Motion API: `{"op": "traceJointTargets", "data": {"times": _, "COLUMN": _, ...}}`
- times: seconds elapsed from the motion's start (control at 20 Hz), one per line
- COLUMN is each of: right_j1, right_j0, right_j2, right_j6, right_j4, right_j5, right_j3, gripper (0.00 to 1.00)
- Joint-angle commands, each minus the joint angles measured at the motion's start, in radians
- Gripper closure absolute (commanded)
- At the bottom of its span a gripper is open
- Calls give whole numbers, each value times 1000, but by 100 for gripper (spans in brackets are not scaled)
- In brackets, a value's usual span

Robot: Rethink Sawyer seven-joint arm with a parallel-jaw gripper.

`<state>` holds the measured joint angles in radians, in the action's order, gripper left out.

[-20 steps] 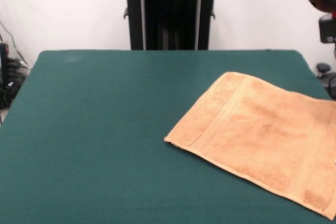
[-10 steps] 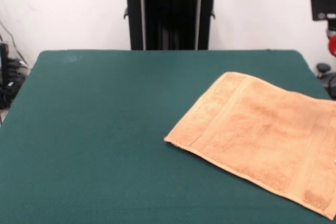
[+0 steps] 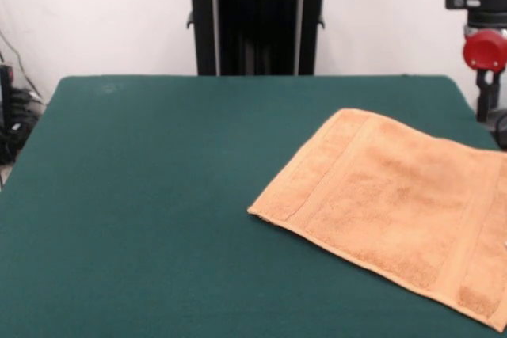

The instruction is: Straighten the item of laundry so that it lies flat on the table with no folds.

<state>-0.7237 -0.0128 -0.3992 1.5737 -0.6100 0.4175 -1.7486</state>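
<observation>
Gripper (image 3: 485, 99) hangs at the right edge, beyond the table's (image 3: 158, 195) far corner, its opening impossible to judge; towel (image 3: 396, 207) lies spread flat on the table's right side.

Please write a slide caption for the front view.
Orange towel spread on the green table; gripper hangs above the table's edge.
</observation>
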Motion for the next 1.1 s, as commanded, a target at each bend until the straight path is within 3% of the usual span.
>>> {"op": "traceJointTargets", "data": {"times": 0.05, "right_j1": -19, "right_j0": -20, "right_j2": -70, "right_j6": -187, "right_j4": -60, "right_j5": 179, "right_j3": -73, "gripper": 0}}
{"op": "traceJointTargets", "data": {"times": 0.4, "right_j1": -38, "right_j0": -58, "right_j2": -76, "right_j6": -233, "right_j4": -60, "right_j5": 266, "right_j3": -81, "gripper": 0}}
{"op": "traceJointTargets", "data": {"times": 1.1, "right_j1": -6, "right_j0": -142, "right_j2": -101, "right_j6": -263, "right_j4": -135, "right_j5": 266, "right_j3": -33, "gripper": 0}}
